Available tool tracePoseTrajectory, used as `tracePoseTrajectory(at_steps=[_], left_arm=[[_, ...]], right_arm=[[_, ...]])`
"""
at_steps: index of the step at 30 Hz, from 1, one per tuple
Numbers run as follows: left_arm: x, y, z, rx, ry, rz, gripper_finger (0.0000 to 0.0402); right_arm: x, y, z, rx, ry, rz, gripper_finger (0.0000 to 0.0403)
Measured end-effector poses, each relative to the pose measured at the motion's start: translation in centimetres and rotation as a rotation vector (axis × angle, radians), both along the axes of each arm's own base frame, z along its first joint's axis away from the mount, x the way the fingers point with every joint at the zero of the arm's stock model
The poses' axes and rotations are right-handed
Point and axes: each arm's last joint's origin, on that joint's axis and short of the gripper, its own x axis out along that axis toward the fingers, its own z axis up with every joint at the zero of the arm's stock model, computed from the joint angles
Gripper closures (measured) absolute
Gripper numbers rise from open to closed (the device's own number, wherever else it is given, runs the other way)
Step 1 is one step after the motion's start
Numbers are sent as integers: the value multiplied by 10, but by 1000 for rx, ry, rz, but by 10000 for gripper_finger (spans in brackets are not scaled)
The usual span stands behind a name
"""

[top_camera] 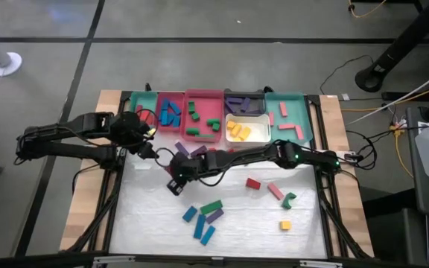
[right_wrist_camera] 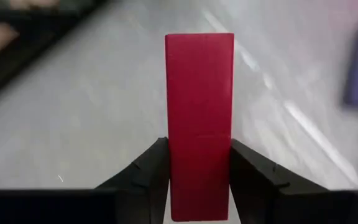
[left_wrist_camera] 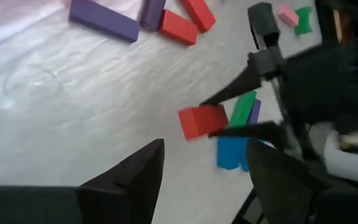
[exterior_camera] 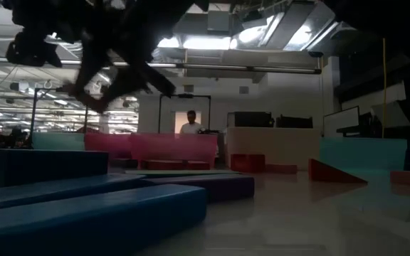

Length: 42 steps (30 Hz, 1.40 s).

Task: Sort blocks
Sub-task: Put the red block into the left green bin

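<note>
Sorting blocks | right claw gripping red block | left claw waiting open, empty | trays part-filled | several blocks remaining on desk

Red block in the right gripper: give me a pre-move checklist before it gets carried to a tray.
1. Grip: red block sits between the right gripper's fingers, ok.
2. Block centred in the jaws, standing straight out: ok.
3. Lifted clear of the white mat: ok.
4. Left gripper open, holding nothing, beside the trays: ok.
5. Arms close together near the mat's far left: not ok, watch clearance.
6. Tray with red blocks has free space: ok.
</note>
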Motion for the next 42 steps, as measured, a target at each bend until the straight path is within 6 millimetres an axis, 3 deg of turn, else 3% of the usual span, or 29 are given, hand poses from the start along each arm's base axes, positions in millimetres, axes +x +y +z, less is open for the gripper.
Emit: tracePoseTrajectory(at_steps=[6,18,23,31,38,42], left_arm=[[2,0,0,-67,6,78,188],[4,0,-1,-155,22,137,190],[4,-1,0,-191,25,132,234],[4,-1,0,-198,23,134,363],[4,-1,0,-177,18,105,365],[3,2,-1,-146,16,81,365]], right_arm=[[11,-10,25,-22,-207,23,271],[20,-20,36,-74,-347,20,264],[19,-21,36,-117,-340,-6,263],[19,-24,36,-155,-339,-51,263],[19,-23,36,-141,-339,-38,261],[20,-22,36,-100,-339,7,237]])
